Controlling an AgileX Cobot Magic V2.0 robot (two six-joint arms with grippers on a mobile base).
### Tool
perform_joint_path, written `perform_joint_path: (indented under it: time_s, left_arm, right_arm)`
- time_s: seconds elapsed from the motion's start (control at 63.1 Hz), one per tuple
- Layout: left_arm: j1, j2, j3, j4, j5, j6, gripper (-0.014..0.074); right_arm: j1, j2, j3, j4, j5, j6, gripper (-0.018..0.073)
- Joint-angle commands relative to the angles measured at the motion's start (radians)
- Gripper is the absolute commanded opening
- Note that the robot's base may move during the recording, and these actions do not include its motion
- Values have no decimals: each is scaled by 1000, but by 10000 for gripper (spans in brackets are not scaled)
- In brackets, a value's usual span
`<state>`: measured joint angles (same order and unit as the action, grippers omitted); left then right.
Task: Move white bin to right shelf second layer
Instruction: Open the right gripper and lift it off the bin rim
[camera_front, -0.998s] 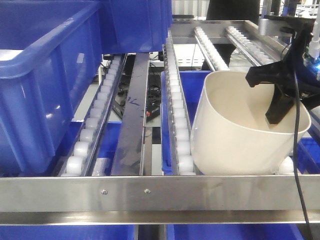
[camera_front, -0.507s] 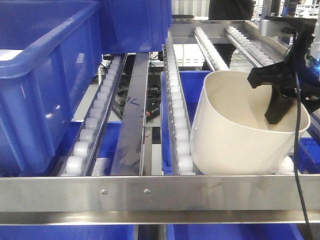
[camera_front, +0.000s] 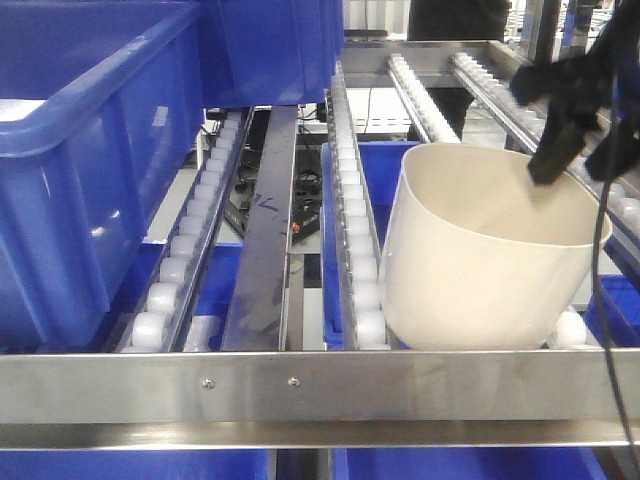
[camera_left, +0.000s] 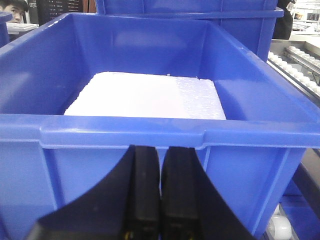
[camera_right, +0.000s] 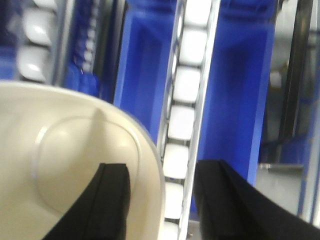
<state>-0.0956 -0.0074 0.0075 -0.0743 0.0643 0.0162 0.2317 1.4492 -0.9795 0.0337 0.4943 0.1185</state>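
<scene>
On the right shelf second layer the white bin sits on the rollers behind the front bar. Right gripper fingers are spread, straddling its rim, gripping nothing; left gripper fingers pinched together, facing a blue crate.

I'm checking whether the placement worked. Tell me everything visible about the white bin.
The white bin is a smooth, cream-white tub that looks plastic, with a rounded-rectangular rim, walls tapering downward, no handles or marks, and nothing inside. It sits upright on the white rollers of the steel rack, just behind the front bar, with blue crates on its left. The right hand is open, its fingers either side of the rim's right edge, not clamping it.
</scene>
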Motion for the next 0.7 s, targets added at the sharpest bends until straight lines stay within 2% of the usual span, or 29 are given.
perform_joint_path:
  time_s: [0.0, 0.254, 0.364, 0.539, 0.681]
  left_arm:
    - [-6, -3, 37, -1, -84, -7, 85]
    - [-6, -3, 37, -1, -84, -7, 85]
    - [-6, -3, 37, -1, -84, -7, 85]
    - [-6, -3, 37, -1, -84, -7, 85]
    - [-6, -3, 37, -1, -84, -7, 85]
  right_arm:
    - [-2, -78, -27, -9, -40, -4, 405]
    - [-2, -221, -25, -9, -34, -4, 377]
    - [-3, -308, -8, -9, -41, -4, 293]
    - [-3, -526, 128, -9, -138, -4, 38]
    - [-3, -715, 271, -15, -263, -4, 57]
